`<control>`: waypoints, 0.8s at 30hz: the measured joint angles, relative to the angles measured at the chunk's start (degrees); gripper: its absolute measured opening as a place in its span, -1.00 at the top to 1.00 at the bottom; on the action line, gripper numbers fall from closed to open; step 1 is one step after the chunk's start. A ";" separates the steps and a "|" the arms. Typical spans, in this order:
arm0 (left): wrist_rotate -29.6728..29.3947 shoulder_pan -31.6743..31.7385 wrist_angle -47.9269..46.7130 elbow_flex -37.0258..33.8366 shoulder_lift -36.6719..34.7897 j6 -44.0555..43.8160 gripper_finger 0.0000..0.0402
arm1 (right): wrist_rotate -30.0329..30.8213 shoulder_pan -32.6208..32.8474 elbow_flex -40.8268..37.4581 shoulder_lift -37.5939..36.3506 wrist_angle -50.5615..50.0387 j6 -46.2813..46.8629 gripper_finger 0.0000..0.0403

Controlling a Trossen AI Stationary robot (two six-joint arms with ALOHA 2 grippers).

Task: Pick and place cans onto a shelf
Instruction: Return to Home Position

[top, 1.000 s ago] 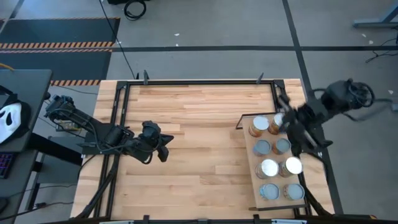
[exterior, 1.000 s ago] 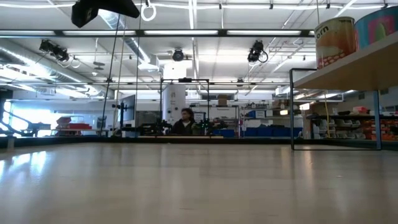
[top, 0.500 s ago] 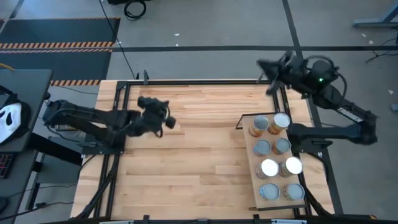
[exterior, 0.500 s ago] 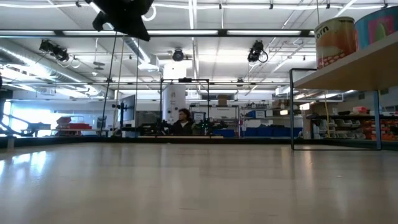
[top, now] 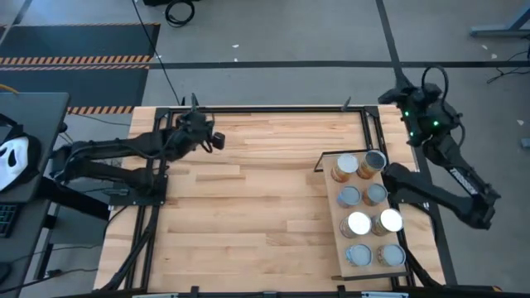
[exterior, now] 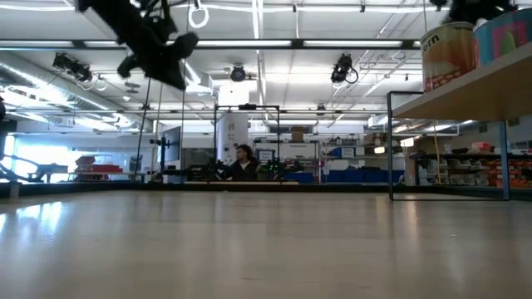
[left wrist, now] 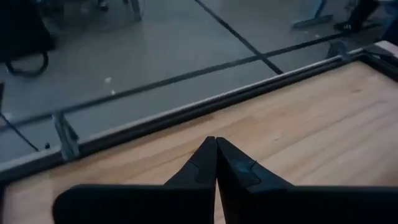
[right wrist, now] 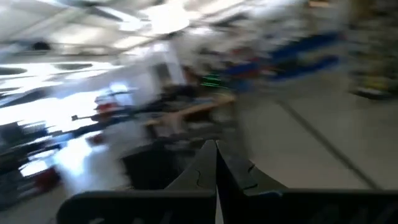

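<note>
Eight cans with round metal tops stand upright in two rows on the pale wooden shelf at the table's right side. The low view shows two of the cans on the raised shelf. My left gripper hovers shut over the table's far left part, and its fingertips meet with nothing between them. My right gripper is raised beyond the table's far right corner, off the cans, shut and holding nothing.
A black metal frame runs along the table's far edge and down both sides. The slatted wooden tabletop stretches between the arms. A person sits in the room far behind the table.
My left gripper has swung from the table's middle left toward its far edge, staying shut. My right gripper has left its place over the far cans, swung past the far right corner and tipped up from pointing down to about level. The cans have not moved.
</note>
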 joint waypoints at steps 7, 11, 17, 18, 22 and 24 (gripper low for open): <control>13.66 8.34 20.52 -16.70 -9.57 4.74 0.95 | 9.09 -0.73 -7.69 -11.82 -3.08 5.03 0.99; 20.97 10.07 28.72 -22.07 -15.30 10.54 0.95 | 7.85 -0.71 -11.11 -19.79 -2.61 1.49 0.98; 35.79 11.34 37.38 -28.07 -21.70 16.21 0.98 | 3.92 -0.62 -15.26 -23.09 -2.04 -3.10 0.98; 37.35 11.38 36.94 -28.98 -22.03 16.20 0.98 | 2.94 -0.66 -15.68 -22.65 0.38 -4.69 0.98; 37.80 10.90 35.74 -31.33 -22.16 10.57 0.95 | 1.39 -0.63 -20.01 -24.51 10.73 -9.38 0.98; 37.29 10.93 38.95 -31.68 -22.18 4.97 0.93 | 1.26 -0.58 -22.17 -24.37 14.39 -10.93 0.98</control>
